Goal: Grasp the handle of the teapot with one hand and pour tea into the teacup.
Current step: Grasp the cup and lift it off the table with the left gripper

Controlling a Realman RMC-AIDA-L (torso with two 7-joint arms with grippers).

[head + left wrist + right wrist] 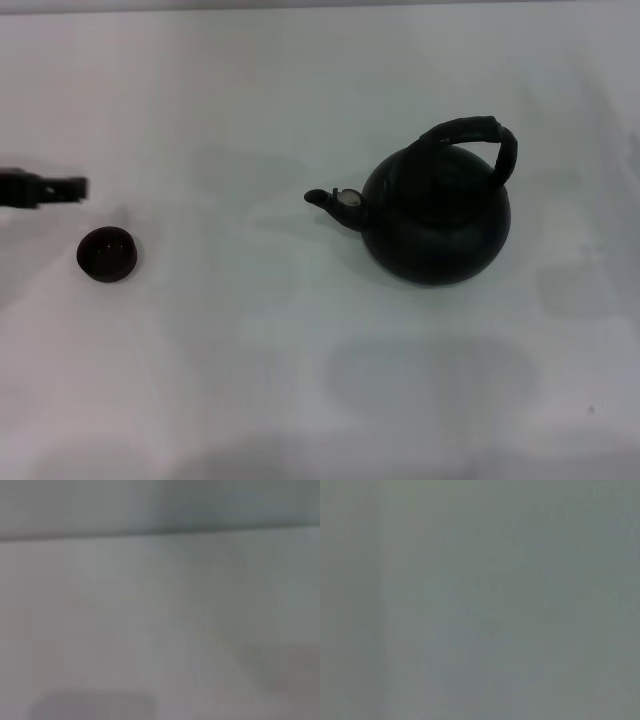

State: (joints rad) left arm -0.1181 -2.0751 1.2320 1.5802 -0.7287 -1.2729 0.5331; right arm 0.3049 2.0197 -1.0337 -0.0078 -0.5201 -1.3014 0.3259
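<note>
The dark green-black teapot (437, 220) stands upright on the white table, right of centre in the head view. Its short spout (335, 202) with a pale tip points left. Its thick wrapped handle (473, 141) arches over the top, and nothing holds it. The tiny dark teacup (106, 253) stands at the left, well apart from the teapot; I cannot tell what is inside. My left gripper (68, 187) reaches in from the left edge, just behind the teacup and not touching it. My right gripper is out of view. Both wrist views show only blank pale surface.
The white table (300, 380) spreads across the whole head view, with its far edge along the top. Nothing else stands on it.
</note>
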